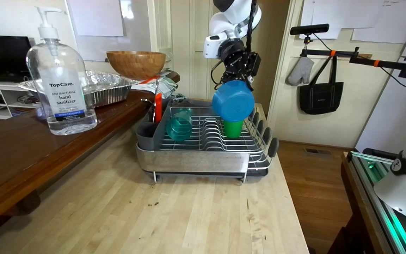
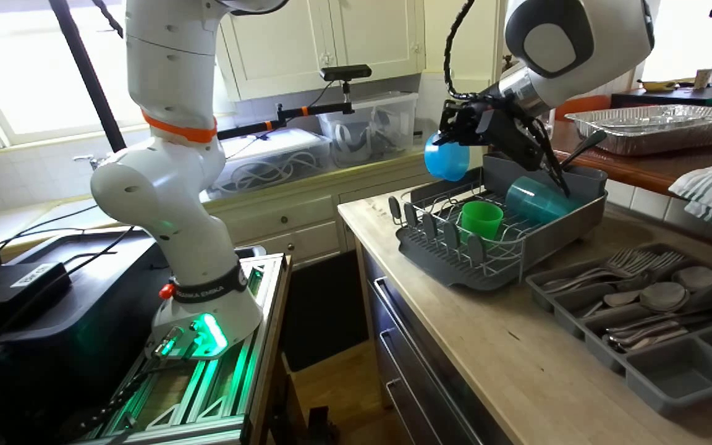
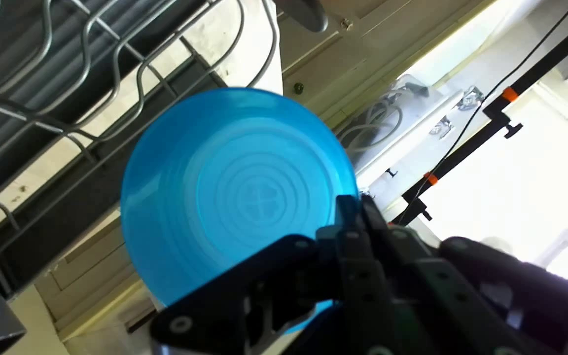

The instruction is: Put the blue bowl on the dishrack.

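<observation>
In an exterior view, a dishrack [image 1: 193,162] stands along the right edge of the tabletop [image 1: 189,215]; a raised counter [image 1: 16,148] borders the left edge, bearing a bottle [image 1: 63,98]. In the dishrack, a sideways cup [image 1: 179,127] lies toward the tabletop's left edge, an upright cup [image 1: 233,129] toward the right. A gripper [image 3: 358,204] holds a bowl [image 1: 233,101] above the dishrack. In an exterior view, a cutlery tray [image 2: 677,374] lies beside the dishrack, toward the raised-counter edge.
</observation>
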{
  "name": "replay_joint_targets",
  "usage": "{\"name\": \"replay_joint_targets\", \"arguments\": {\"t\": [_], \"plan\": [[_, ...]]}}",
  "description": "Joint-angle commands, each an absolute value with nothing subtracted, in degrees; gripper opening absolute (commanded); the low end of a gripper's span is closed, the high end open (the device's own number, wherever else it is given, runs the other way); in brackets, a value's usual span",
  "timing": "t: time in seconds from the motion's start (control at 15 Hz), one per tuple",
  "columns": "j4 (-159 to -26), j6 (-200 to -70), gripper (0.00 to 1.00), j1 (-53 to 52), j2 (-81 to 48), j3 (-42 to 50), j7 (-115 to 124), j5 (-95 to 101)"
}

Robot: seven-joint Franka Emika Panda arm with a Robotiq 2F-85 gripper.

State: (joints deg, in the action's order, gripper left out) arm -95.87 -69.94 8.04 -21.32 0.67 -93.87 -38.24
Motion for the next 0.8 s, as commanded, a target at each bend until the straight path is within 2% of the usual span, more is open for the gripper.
{"name": "replay_joint_targets", "arguments": {"t": [0.0, 0.2, 0.73], "plan": [[-100.1, -71.6, 0.01, 7.3, -18.3, 1.7, -84.7, -38.3], [-102.7, -73.4, 0.01, 8.4, -16.9, 2.5, -80.3, -39.7], [-102.5, -67.7, 0.01, 10.1, -21.8, 2.7, -77.6, -41.3]]}}
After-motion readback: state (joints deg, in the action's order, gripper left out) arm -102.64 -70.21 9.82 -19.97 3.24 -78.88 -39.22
